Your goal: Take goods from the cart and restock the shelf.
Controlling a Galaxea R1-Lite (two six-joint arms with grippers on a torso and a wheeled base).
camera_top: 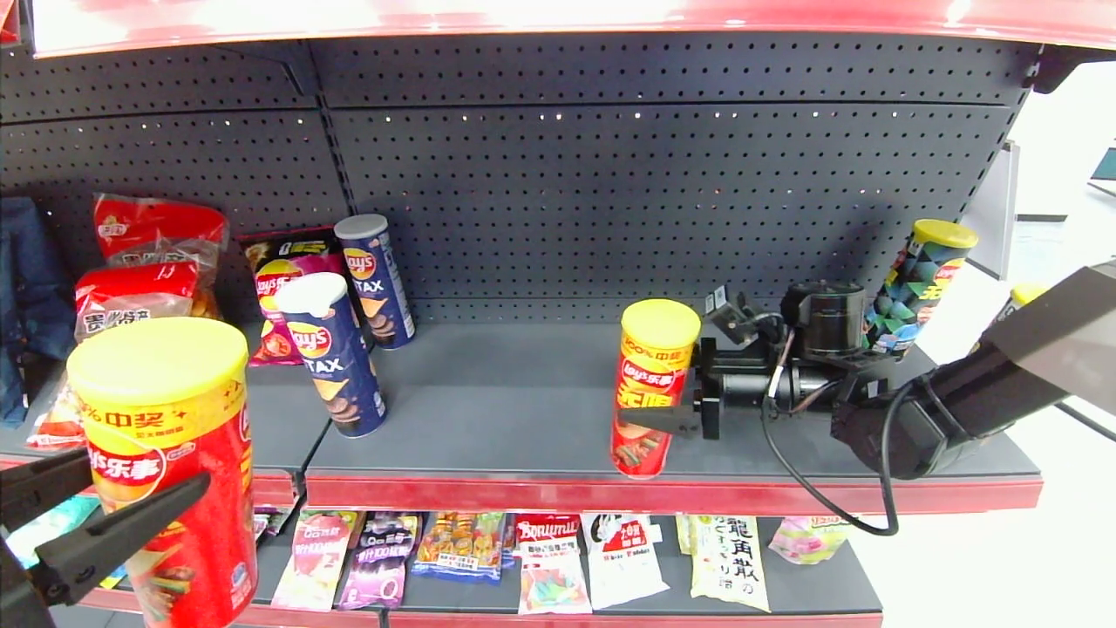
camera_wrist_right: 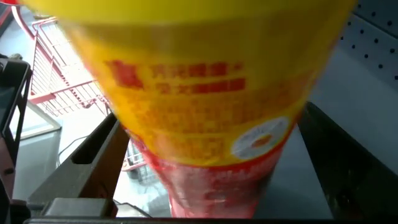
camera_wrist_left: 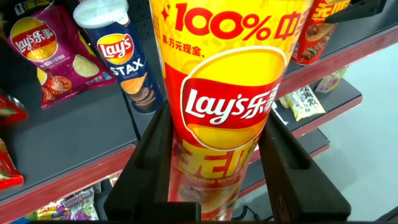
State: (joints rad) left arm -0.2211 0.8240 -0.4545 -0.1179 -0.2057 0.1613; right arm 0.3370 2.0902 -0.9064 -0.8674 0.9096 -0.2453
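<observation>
At far left, your left hand [camera_top: 148, 484] is clamping a red chip can [camera_top: 166, 410] with a yellow lid, holding it upright in front of the shelf [camera_top: 523, 410]. A blue can [camera_top: 336, 358] is standing on the shelf, with another blue can [camera_top: 377, 279] behind it. Farther right, your right hand [camera_top: 652, 420] is open around a second red can [camera_top: 656, 375] at the shelf's front edge. A patterned can [camera_top: 920, 279] is leaning at the back right.
</observation>
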